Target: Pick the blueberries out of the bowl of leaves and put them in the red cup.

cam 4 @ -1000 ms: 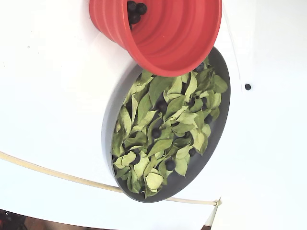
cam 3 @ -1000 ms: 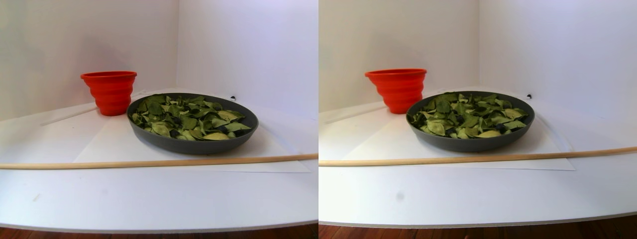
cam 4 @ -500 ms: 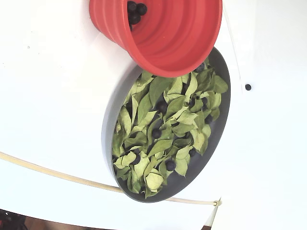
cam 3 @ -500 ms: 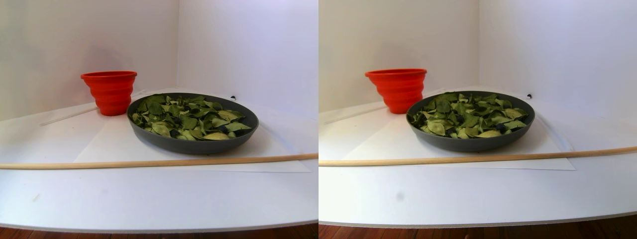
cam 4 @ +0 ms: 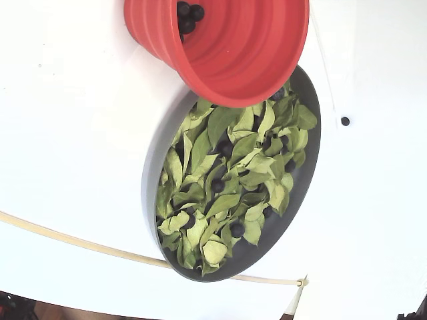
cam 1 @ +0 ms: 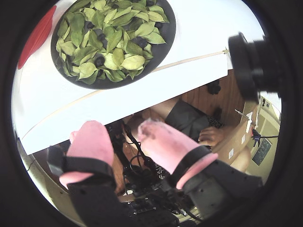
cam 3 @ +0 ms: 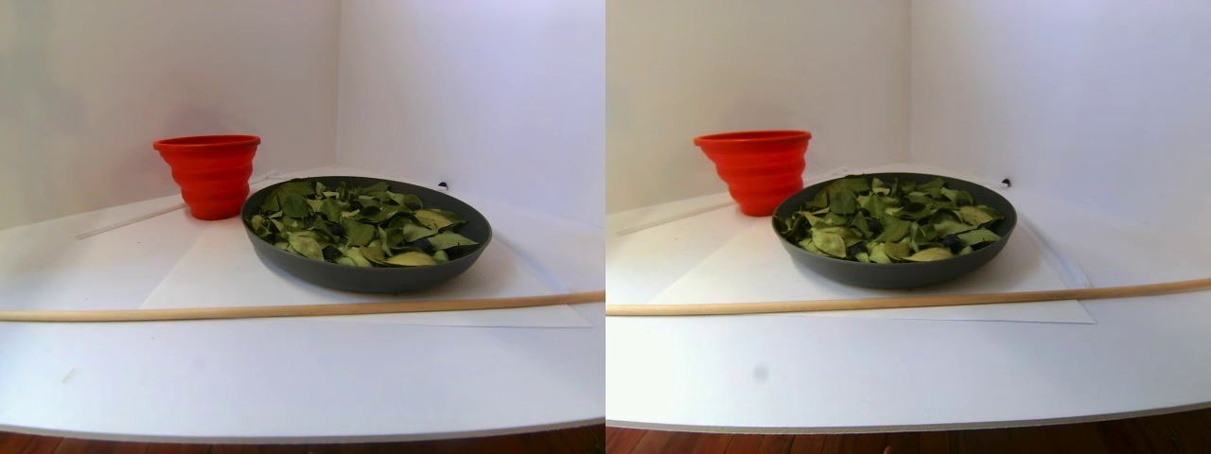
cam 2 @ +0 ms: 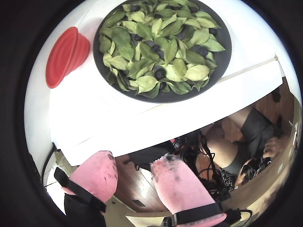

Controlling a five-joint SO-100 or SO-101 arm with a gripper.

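Note:
The dark grey bowl (cam 1: pixel 168 38) (cam 2: pixel 222 61) (cam 3: pixel 369 274) (cam 4: pixel 267 248) is full of green leaves (cam 1: pixel 113 42) (cam 2: pixel 165 47) (cam 3: pixel 359 227) (cam 4: pixel 227 173). Dark blueberries (cam 1: pixel 99 61) (cam 2: pixel 160 73) (cam 4: pixel 236 229) lie among them. The red cup (cam 1: pixel 35 33) (cam 2: pixel 66 54) (cam 3: pixel 210 175) (cam 4: pixel 240 47) stands touching the bowl, with some blueberries (cam 4: pixel 188 17) at its bottom. My gripper (cam 1: pixel 118 127) (cam 2: pixel 133 161) has pink fingers. It is open and empty, held off the table's front edge, well short of the bowl. It does not show in the stereo pair view.
A thin wooden stick (cam 3: pixel 284 309) (cam 4: pixel 67 240) (cam 1: pixel 189 59) lies across the white table in front of the bowl. White walls close the back. A black dot (cam 4: pixel 344 121) marks the surface. A seated person (cam 1: pixel 208 135) and cables are below the table edge.
Bowl, cup and berries have not moved. A small dark shape has come into the lower right corner of the fixed view.

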